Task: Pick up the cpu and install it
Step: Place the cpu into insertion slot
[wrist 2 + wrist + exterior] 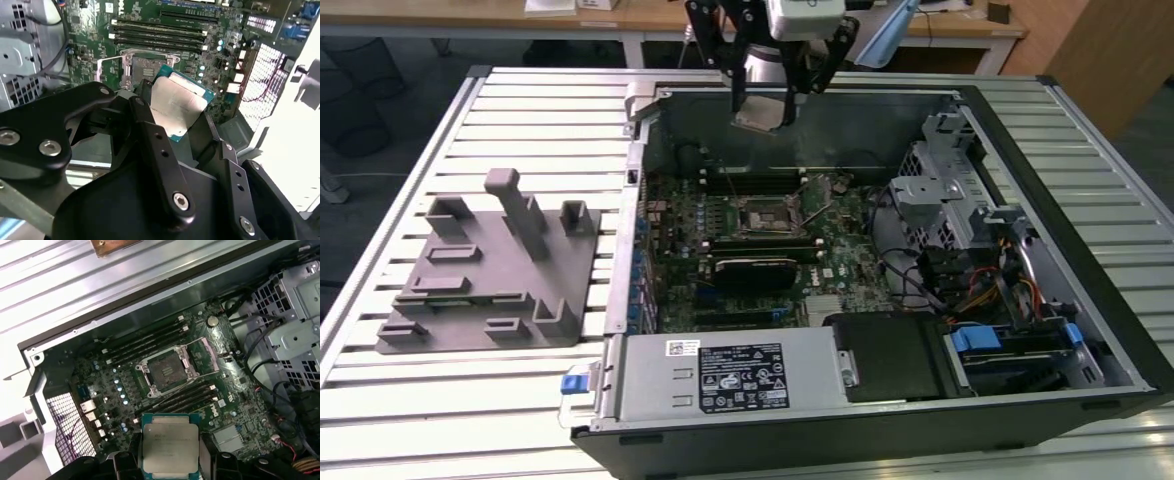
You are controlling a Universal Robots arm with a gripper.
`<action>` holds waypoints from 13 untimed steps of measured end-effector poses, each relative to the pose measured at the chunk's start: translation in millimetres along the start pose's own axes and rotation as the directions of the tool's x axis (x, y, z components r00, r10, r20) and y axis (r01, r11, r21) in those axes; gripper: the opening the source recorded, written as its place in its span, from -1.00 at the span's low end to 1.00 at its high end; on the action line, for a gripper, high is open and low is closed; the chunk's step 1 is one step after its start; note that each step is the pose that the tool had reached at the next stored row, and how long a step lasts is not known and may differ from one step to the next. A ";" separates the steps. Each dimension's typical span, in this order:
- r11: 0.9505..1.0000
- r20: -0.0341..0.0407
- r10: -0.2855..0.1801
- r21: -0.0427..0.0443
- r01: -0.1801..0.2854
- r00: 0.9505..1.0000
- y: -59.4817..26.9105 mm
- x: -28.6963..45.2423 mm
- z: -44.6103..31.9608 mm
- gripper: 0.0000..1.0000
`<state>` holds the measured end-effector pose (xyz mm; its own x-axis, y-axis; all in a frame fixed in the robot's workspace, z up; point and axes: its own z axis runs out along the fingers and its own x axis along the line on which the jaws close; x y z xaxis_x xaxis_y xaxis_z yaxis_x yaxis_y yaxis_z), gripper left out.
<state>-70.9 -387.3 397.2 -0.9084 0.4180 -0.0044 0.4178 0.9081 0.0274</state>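
My gripper (762, 112) hangs above the motherboard in the open computer case, shut on the cpu (758, 117). The cpu is a small square chip with a silvery metal top and a green rim. In both wrist views the cpu (169, 443) (176, 106) sits clamped between the black fingers (150, 135). The empty socket (167, 369) on the motherboard lies below with its metal frame (210, 353) swung open. In the exterior view the socket (765, 216) is near the board's middle, well below the gripper.
A grey plastic fixture (487, 270) with upright posts stands on the slatted table at the exterior view's left. A black finned block (751, 271) sits on the board nearer than the socket. Memory sticks (145, 341) flank the socket. Drive cages (947, 190) and cables fill the case's right side.
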 end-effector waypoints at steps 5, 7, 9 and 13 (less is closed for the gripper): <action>0.996 0.002 0.086 0.000 -0.086 0.996 0.0 0.0 0.5 0.07; 0.993 0.003 0.121 0.001 -0.121 0.993 0.0 0.0 0.7 0.07; 0.988 0.004 0.153 0.001 -0.153 0.988 0.0 0.0 0.9 0.07; 0.978 0.006 0.208 0.001 -0.208 0.978 0.3 0.2 1.4 0.07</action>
<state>-70.9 -386.9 395.9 -0.8016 0.5978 -0.0046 0.5975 0.8014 0.0270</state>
